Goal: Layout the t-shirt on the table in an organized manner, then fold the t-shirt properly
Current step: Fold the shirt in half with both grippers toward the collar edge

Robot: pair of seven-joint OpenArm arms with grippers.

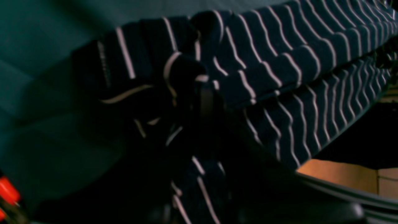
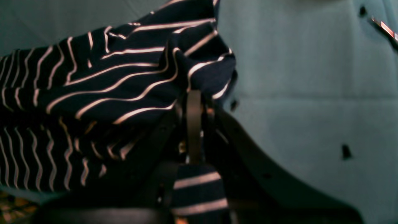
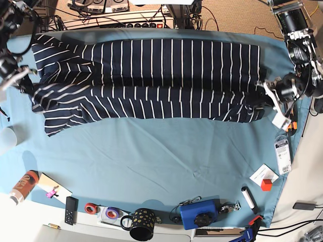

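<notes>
A lengthwise fold of the t-shirt [image 3: 151, 80] is apparently underway; its ends are pinched by the left gripper [image 3: 263, 98] and right gripper [image 3: 28, 83], to be carried over evenly.

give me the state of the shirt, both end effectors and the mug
t-shirt: spread across the table, one long edge folded over, both ends gripped
left end effector: shut on t-shirt
right end effector: shut on t-shirt
black spotted mug: upright, near edge
</notes>
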